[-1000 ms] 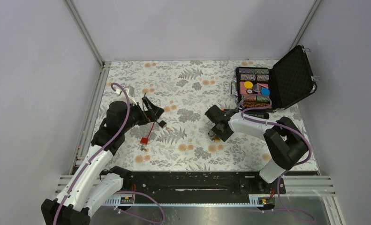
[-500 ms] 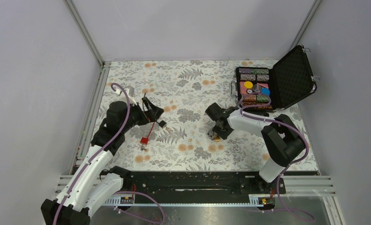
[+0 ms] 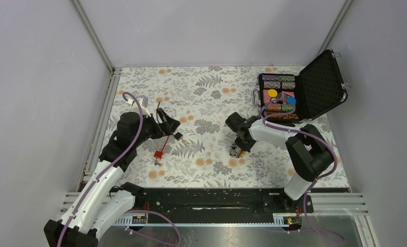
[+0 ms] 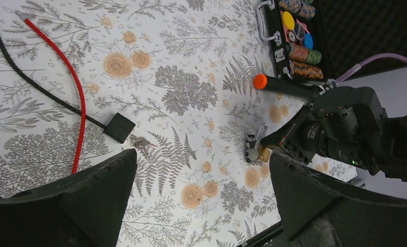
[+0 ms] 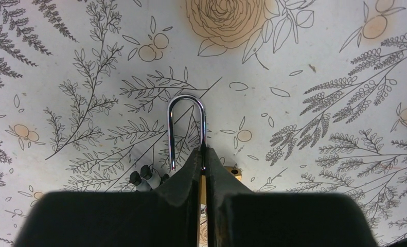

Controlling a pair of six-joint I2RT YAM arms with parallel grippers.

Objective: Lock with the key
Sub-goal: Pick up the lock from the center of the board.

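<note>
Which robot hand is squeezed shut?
The right gripper: its two fingers are pinched together at the silver hoop of the padlock. The left gripper is different: its fingers are spread wide apart and hold nothing.

padlock (image 4: 264, 153), brass body, steel shackle open, flat on table (image 4: 191, 51), key (image 4: 142, 145) bunch, silver, well apart

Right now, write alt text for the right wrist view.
The right gripper is shut on a brass padlock whose silver shackle stands open, one end free. Beneath lies a floral tablecloth.
</note>
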